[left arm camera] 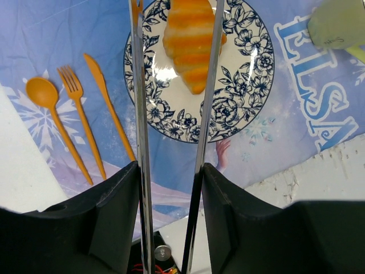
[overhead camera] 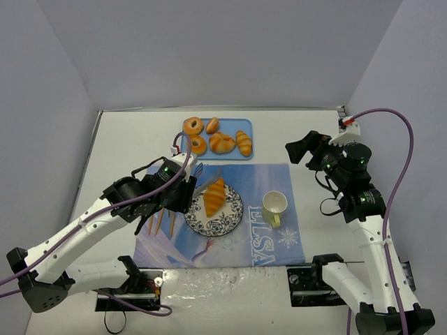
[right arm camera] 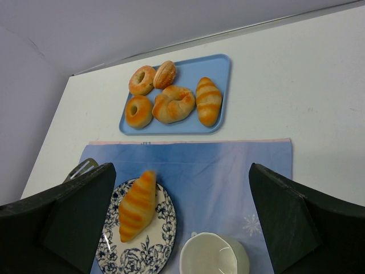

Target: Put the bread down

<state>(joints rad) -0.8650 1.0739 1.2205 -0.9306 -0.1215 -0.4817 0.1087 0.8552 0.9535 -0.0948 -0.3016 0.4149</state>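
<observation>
A striped croissant, the bread (overhead camera: 214, 197) (left arm camera: 191, 45) (right arm camera: 137, 205), lies on the blue-flowered plate (overhead camera: 234, 213) (left arm camera: 245, 85) (right arm camera: 165, 240). My left gripper (overhead camera: 183, 187) (left arm camera: 170, 171) is shut on a pair of metal tongs (left arm camera: 140, 114) (overhead camera: 209, 180), whose two blades reach over the plate. The blades stand apart on either side of the croissant: the right one overlaps its edge, the left one is clear of it. My right gripper (overhead camera: 300, 150) (right arm camera: 181, 171) hovers open above the mat's far right, holding nothing.
A blue tray (overhead camera: 216, 156) (right arm camera: 222, 65) at the back holds several more breads. A pale cup (overhead camera: 274, 204) (right arm camera: 214, 257) (left arm camera: 336, 23) stands right of the plate on the blue Elsa mat (overhead camera: 279, 244). An orange spoon (left arm camera: 40, 91), fork (left arm camera: 71, 85) and knife (left arm camera: 97, 74) lie left of the plate.
</observation>
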